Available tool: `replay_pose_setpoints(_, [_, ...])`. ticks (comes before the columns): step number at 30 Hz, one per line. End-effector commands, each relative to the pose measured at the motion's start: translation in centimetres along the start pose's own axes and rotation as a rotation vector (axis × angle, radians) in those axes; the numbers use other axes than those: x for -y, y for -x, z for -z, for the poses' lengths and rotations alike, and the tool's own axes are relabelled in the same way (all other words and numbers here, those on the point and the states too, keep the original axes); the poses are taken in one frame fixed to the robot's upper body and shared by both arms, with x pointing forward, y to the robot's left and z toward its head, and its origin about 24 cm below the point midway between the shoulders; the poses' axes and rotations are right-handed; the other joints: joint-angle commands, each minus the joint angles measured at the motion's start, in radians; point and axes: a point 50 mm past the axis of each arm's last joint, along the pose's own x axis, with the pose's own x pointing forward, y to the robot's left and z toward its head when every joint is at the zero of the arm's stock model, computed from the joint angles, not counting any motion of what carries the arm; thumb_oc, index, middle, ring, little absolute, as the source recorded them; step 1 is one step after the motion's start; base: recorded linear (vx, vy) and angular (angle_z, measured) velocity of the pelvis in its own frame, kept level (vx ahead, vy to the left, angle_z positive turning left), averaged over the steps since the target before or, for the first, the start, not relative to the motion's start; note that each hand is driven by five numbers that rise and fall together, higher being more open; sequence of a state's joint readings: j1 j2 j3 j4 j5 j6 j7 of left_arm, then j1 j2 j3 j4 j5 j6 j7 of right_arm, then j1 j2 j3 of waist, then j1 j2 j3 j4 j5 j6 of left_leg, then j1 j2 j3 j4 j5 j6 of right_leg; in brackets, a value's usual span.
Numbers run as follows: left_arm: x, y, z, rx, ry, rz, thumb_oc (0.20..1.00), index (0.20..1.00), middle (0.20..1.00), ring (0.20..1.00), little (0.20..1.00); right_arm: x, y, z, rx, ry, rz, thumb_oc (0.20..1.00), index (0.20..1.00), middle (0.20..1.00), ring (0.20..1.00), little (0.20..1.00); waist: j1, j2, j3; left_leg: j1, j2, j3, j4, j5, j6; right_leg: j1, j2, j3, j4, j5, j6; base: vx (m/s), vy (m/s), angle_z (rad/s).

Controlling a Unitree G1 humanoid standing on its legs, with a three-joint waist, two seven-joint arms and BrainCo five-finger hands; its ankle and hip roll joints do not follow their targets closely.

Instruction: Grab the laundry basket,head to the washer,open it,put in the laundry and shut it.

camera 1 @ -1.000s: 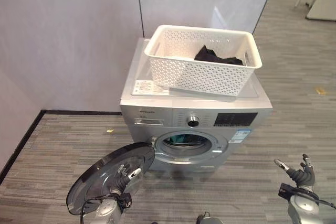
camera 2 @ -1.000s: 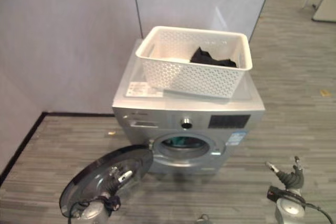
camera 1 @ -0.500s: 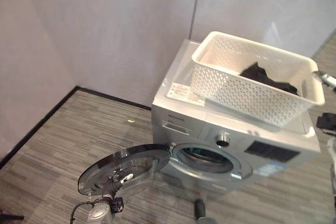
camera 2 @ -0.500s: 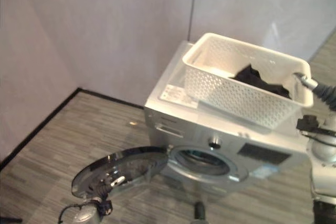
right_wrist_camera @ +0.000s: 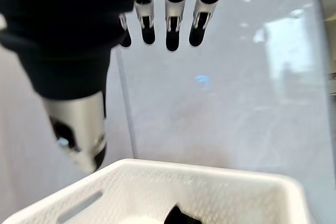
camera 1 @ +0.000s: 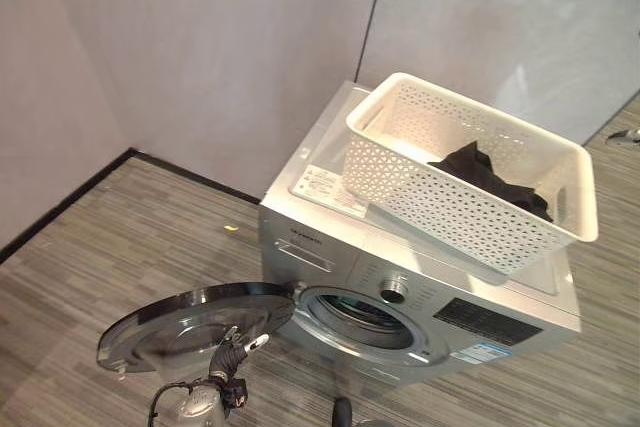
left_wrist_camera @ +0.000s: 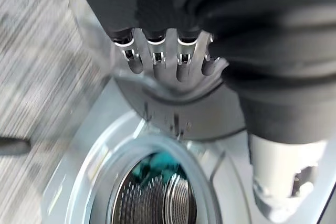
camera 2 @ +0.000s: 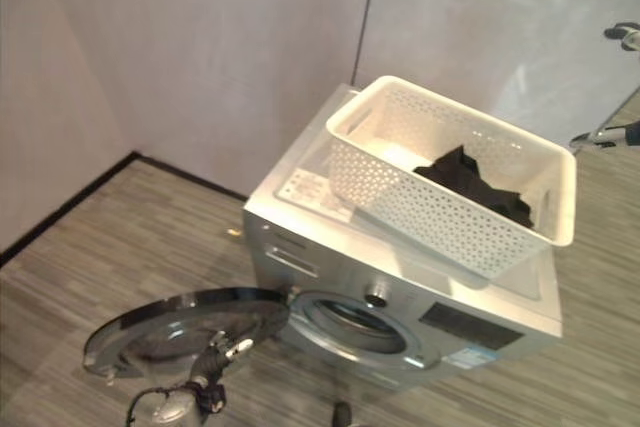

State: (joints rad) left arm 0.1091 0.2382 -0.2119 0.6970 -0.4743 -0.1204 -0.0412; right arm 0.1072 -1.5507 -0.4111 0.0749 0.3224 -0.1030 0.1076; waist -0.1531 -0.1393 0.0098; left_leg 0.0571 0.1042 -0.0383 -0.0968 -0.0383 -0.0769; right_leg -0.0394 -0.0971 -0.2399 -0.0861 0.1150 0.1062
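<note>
The white perforated laundry basket (camera 1: 470, 197) stands on top of the silver washer (camera 1: 330, 247), with black laundry (camera 1: 485, 172) lying in it. The washer's round door (camera 1: 190, 319) hangs open to the left of the drum opening (camera 1: 362, 314). My left hand (camera 1: 228, 359) is low at the door's near edge, its fingers (left_wrist_camera: 157, 59) straight against the door's rim. Something teal (left_wrist_camera: 157, 167) lies inside the drum. My right hand (camera 2: 622, 37) is raised to the right of the basket, and its fingers (right_wrist_camera: 170, 22) are straight and hold nothing, above the basket's rim (right_wrist_camera: 210, 174).
Grey partition walls (camera 1: 220, 47) stand close behind the washer, with a black skirting along the floor at the left. Striped grey floor (camera 1: 90, 257) stretches left of the open door. A paper label (camera 1: 325, 187) lies on the washer's top beside the basket.
The camera has swung, shifting the whole scene. My right hand rose from near the floor to beside the basket's far right. The left hand stays at the open door.
</note>
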Motion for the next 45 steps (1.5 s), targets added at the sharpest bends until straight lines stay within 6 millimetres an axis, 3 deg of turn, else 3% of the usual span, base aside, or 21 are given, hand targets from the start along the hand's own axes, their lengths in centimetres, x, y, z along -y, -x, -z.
replay_pose_setpoints(1, [-0.1,-0.8,-2.2,0.06,-0.039,0.073,1.0,1.0,1.0,1.0,1.0,2.1,-1.3,-1.1,0.031,-0.061,-0.024,1.0,1.0,1.0,1.0,1.0,0.081,0.012,0.007,0.059,0.043,0.109,0.01,-0.059,-0.011,-0.032,-0.034,0.017,0.129,-0.109,0.055,0.0,0.0,0.0])
replay_pose_setpoints(7, [-0.6,-0.5,-2.3,0.058,-0.056,0.098,1.0,1.0,1.0,1.0,1.0,-0.6,-4.8,-0.6,-0.054,0.038,-0.235,1.0,1.0,1.0,1.0,1.0,0.121,-0.01,0.018,0.031,0.063,0.088,0.01,-0.016,-0.031,-0.024,-0.015,0.003,0.1,-0.118,0.039,0.01,-0.04,-0.04])
replay_pose_setpoints(11, [-0.7,-0.2,-1.8,0.052,-0.032,0.093,1.0,1.0,1.0,1.0,1.0,-1.1,-6.5,-1.0,-0.071,0.087,-0.278,1.0,1.0,1.0,1.0,1.0,0.111,0.006,0.018,0.015,0.069,0.079,0.01,-0.004,-0.036,-0.029,-0.011,-0.003,0.093,-0.12,0.033,0.0,-0.038,0.18])
replay_pose_setpoints(12, [-0.7,-0.1,-1.5,0.048,-0.017,0.084,1.0,1.0,1.0,1.0,1.0,-2.4,-7.4,-1.3,-0.066,0.111,-0.318,1.0,1.0,1.0,1.0,1.0,0.119,0.017,0.028,-0.007,0.075,0.066,0.01,0.01,-0.042,-0.036,-0.006,-0.012,0.083,-0.123,0.026,-0.01,-0.061,0.23])
replay_pose_setpoints(14, [-0.7,-0.1,-1.3,0.042,-0.003,0.078,1.0,1.0,1.0,1.0,1.0,-3.3,-7.5,-1.0,-0.07,0.111,-0.341,1.0,1.0,1.0,1.0,1.0,0.124,0.025,0.039,-0.022,0.079,0.057,0.01,0.021,-0.045,-0.044,-0.003,-0.018,0.082,-0.127,0.021,-0.01,-0.059,0.12])
replay_pose_setpoints(20, [-0.7,0.0,-1.3,0.048,0.018,0.084,1.0,1.0,1.0,1.0,1.0,-4.6,-7.1,0.4,-0.129,0.144,-0.401,1.0,1.0,1.0,1.0,1.0,0.133,0.034,0.065,-0.064,0.089,0.036,0.01,0.05,-0.052,-0.068,0.006,-0.03,0.086,-0.135,0.008,-0.01,-0.044,0.2])
replay_pose_setpoints(25, [-0.6,0.2,-1.7,0.075,0.037,0.103,1.0,1.0,1.0,1.0,1.0,-6.5,-5.6,2.1,-0.181,0.197,-0.524,1.0,1.0,1.0,1.0,1.0,0.132,0.043,0.085,-0.093,0.102,0.028,0.01,0.078,-0.06,-0.096,0.022,-0.029,0.092,-0.145,-0.004,0.02,-0.062,0.02])
replay_pose_setpoints(32, [-0.8,0.3,-2.5,0.116,0.099,0.096,1.0,1.0,1.0,1.0,1.0,-7.4,-5.1,2.6,-0.202,0.265,-0.61,1.0,1.0,1.0,1.0,1.0,0.133,0.039,0.101,-0.108,0.118,0.04,0.01,0.114,-0.067,-0.125,0.04,-0.013,0.095,-0.144,-0.009,0.01,-0.047,-0.03])
replay_pose_setpoints(38, [-0.7,0.3,-3.5,0.17,0.163,0.101,1.0,1.0,1.0,1.0,1.0,-9.7,-4.9,2.4,-0.182,0.263,-0.705,1.0,1.0,1.0,1.0,1.0,0.14,0.038,0.119,-0.123,0.127,0.045,0.01,0.141,-0.071,-0.147,0.051,-0.004,0.097,-0.141,-0.013,0.0,-0.034,-0.04])
replay_pose_setpoints(40, [-0.4,0.5,-4.0,0.201,0.18,0.117,1.0,1.0,1.0,1.0,1.0,-12.3,-4.4,2.2,-0.154,0.232,-0.794,1.0,1.0,1.0,1.0,1.0,0.15,0.046,0.136,-0.138,0.133,0.043,0.01,0.16,-0.075,-0.162,0.054,-0.004,0.095,-0.14,-0.014,-0.01,-0.044,-0.01])
replay_pose_setpoints(45, [-0.4,0.8,-5.1,0.245,0.169,0.134,1.0,1.0,1.0,1.0,1.0,-16.0,-3.3,1.9,-0.124,0.181,-0.921,1.0,1.0,1.0,1.0,1.0,0.164,0.057,0.164,-0.19,0.131,0.028,0.01,0.179,-0.078,-0.195,0.051,-0.009,0.088,-0.133,-0.015,0.0,-0.006,0.0])
